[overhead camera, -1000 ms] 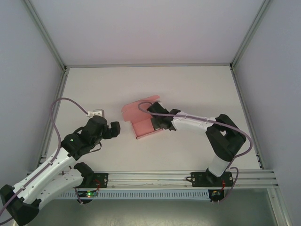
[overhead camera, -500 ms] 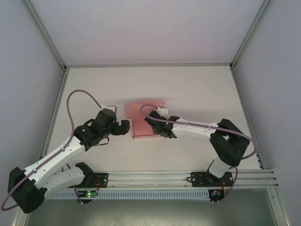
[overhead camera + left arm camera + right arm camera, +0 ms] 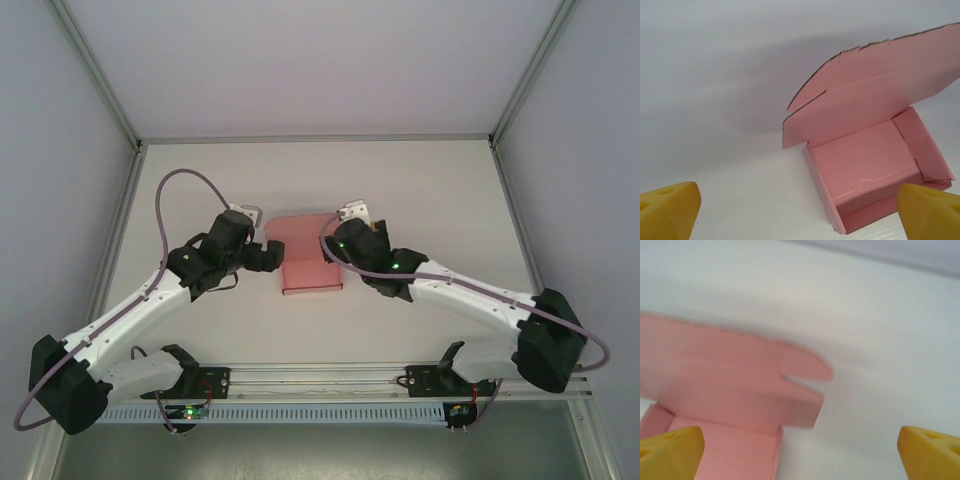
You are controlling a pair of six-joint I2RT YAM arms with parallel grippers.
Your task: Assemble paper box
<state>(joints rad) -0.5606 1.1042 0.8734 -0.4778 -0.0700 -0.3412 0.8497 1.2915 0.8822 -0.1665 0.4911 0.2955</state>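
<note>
The pink paper box (image 3: 308, 272) sits mid-table as an open tray with its lid (image 3: 302, 228) standing up at the back. My left gripper (image 3: 274, 256) is at the box's left side, open. In the left wrist view the tray (image 3: 865, 162) and raised lid (image 3: 875, 87) lie ahead, and the tray's left wall falls between the yellow fingertips (image 3: 667, 210). My right gripper (image 3: 334, 247) is at the box's right back corner, open. The right wrist view shows the lid with its tab (image 3: 725, 375) and part of the tray (image 3: 725, 452) at the left, near the left fingertip (image 3: 670, 452).
The white table (image 3: 420, 190) is bounded by metal frame rails (image 3: 310, 138) at the back and sides and a rail (image 3: 320, 375) at the front. Both arms bend inward towards the box from either side.
The box has turned square to the table edge. My right gripper has come off the box and swung to its right back corner. My left gripper has reached forward to its left side.
</note>
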